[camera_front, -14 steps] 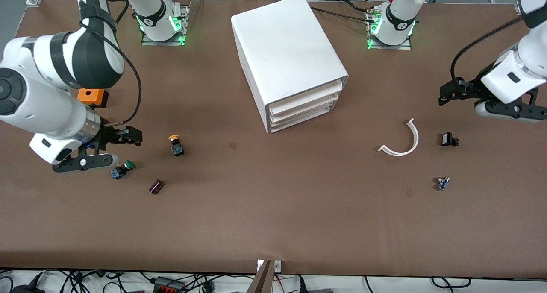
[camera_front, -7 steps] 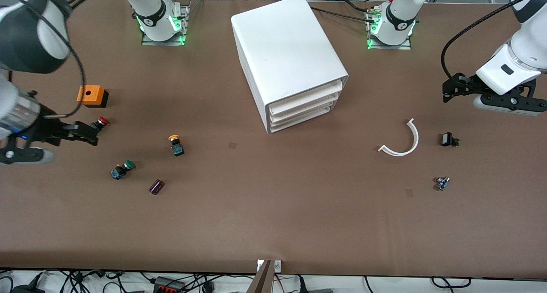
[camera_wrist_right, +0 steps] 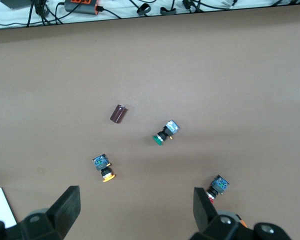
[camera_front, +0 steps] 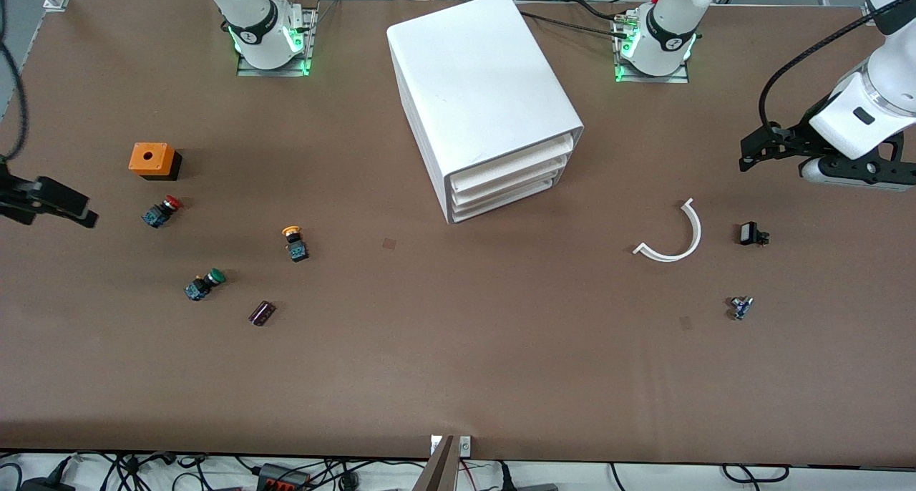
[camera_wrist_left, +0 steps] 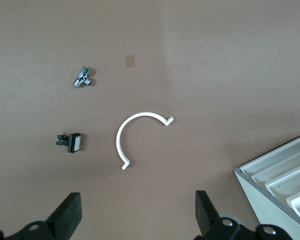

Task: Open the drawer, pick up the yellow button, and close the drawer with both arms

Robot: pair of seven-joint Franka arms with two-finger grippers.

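I see the button [camera_front: 293, 241] on the table, not in the shut drawer [camera_front: 512, 169]; both grippers [camera_front: 758, 151] [camera_front: 50, 205] hover spread and empty. It looks light and rigid, so I judge the black body the best grip, since the cap may slip

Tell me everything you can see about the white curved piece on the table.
The white curved piece is a thin, stiff-looking strip bent into an open half ring, like plastic, with a short outward tab at each end. It lies flat on the brown table, toward the left arm's end, nearer the front camera than the cabinet, beside a small black part. Nothing touches it. The left wrist view shows its opening clearly.
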